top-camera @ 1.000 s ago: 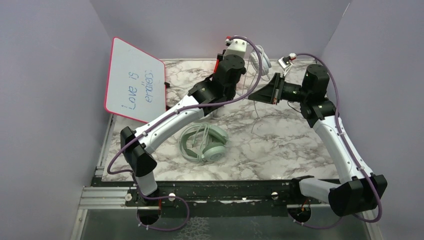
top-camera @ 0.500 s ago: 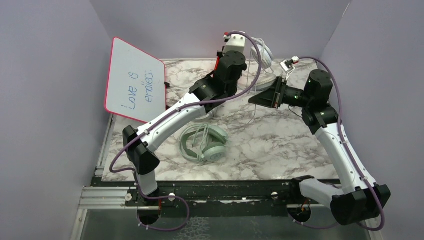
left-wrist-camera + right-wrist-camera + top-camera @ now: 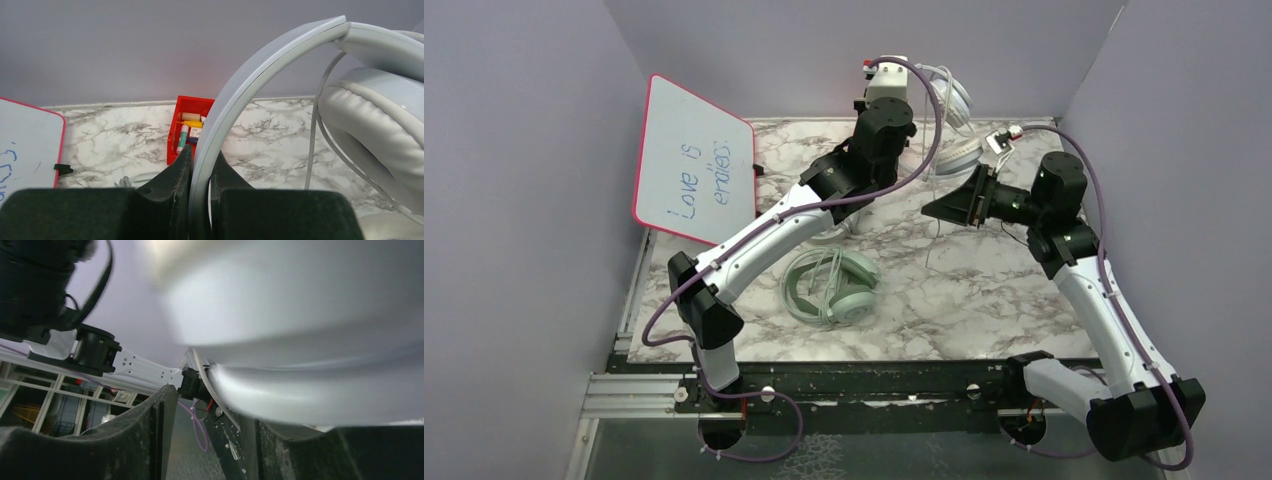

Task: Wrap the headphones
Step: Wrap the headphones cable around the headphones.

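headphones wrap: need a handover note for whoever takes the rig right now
Left gripper: shut on the grey-white headset by its headband, held up at the back of the table.
Right gripper: open, close to that headset, whose thin cable hangs loose.
Mint-green headset: flat on the table near the front, cable seemingly gathered inside its band.
Left: wind the grey-white cable.

Noted smooth matt plastic on grey-white headset (image 3: 230,100) band, soft creased leatherette-like ear pad (image 3: 370,135); smooth marble-patterned tabletop (image 3: 125,135); matt grainy black left gripper (image 3: 201,154) fingers (image 3: 172,185).
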`<action>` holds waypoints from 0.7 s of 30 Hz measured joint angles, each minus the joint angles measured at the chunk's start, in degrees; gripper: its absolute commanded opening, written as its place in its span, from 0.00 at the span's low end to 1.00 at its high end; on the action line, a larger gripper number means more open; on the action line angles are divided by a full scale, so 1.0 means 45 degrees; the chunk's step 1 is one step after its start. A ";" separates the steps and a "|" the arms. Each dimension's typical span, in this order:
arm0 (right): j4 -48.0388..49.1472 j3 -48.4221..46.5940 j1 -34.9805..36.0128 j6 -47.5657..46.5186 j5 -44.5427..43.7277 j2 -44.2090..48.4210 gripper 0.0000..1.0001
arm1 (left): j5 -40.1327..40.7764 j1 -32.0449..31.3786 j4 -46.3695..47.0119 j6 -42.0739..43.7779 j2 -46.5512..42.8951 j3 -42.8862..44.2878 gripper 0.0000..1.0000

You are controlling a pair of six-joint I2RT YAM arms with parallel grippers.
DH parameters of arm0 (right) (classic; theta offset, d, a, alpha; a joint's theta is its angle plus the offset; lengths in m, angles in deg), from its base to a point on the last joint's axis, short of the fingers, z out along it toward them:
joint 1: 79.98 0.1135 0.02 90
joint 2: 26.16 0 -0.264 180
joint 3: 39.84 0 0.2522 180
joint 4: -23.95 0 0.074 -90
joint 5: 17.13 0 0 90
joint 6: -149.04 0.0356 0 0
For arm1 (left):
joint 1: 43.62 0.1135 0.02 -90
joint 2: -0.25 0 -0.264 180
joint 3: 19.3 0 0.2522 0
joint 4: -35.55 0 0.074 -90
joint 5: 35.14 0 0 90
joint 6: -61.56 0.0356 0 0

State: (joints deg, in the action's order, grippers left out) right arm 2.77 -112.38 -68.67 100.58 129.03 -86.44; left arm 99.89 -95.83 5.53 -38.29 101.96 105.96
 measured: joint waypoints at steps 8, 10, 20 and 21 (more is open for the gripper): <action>0.0243 0.0772 0.0000 -0.0228 -0.0389 0.0253 0.59 | -0.0044 -0.0010 -0.0126 -0.0408 -0.0010 0.0495 0.00; 0.0330 0.0826 0.0000 -0.0277 -0.0476 0.0325 0.59 | -0.0141 -0.0010 -0.0194 -0.0568 -0.0010 0.0495 0.00; 0.1282 0.1681 0.0015 -0.0243 -0.0593 0.0923 0.97 | -0.0223 -0.0010 -0.0724 -0.0855 -0.0010 0.0743 0.00; 0.1078 0.1564 0.0019 -0.0253 -0.0612 0.1005 1.00 | -0.0223 -0.0005 -0.0704 -0.0913 -0.0010 0.0743 0.00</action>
State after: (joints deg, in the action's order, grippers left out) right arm 7.63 -105.35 -68.58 99.44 126.27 -81.91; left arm 98.89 -95.85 2.36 -42.40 101.92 109.31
